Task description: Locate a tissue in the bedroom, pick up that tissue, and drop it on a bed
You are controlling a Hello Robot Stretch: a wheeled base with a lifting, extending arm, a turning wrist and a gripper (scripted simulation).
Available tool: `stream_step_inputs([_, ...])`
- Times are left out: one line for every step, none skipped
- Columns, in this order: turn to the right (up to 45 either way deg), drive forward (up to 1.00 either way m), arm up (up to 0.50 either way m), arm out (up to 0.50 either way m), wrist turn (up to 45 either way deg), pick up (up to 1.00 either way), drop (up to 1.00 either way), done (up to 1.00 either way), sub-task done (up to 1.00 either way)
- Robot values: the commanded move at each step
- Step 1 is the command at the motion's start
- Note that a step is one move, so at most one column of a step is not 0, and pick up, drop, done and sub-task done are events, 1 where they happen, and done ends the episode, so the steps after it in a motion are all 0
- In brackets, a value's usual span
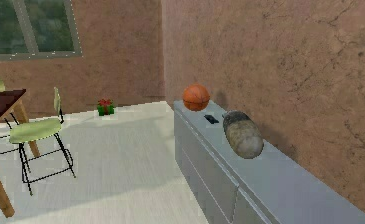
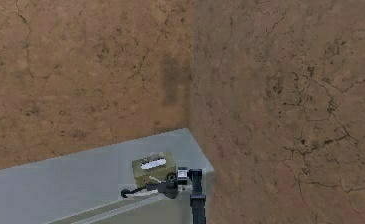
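A small tan box (image 2: 152,165) with a white top sits on the grey counter (image 2: 50,190). It is close to the corner where two brown walls (image 2: 90,70) meet. It looks like the tissue box.

The claw (image 2: 131,192) is at the end of the dark arm (image 2: 197,203), low down near the counter's front edge. In the arm side view, the box lies at about 11 o'clock from the claw, very near. I cannot tell if they touch.

The box's long side seems to run from about 8 o'clock to 2 o'clock, the same way as the counter's back edge. The robot has just one arm, so this claw must do the job.

I cannot tell how the claw is set. I also cannot tell if it holds anything, because the box is right behind it. I think the next move is to get the claw around the box and lift it. The bed comes later.
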Motion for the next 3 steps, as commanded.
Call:
stream_step_inputs([0.0,0.00,0.10,0.00,0.0,0.00,0.00,0.00,0.00])
stream_step_inputs([0.0,0.00,0.30,0.00,0.0,0.00,0.00,0.00,0.00])
stream_step_inputs([0.0,0.00,0.00,0.00,-45.0,0.00,0.00,0.00,0.00])
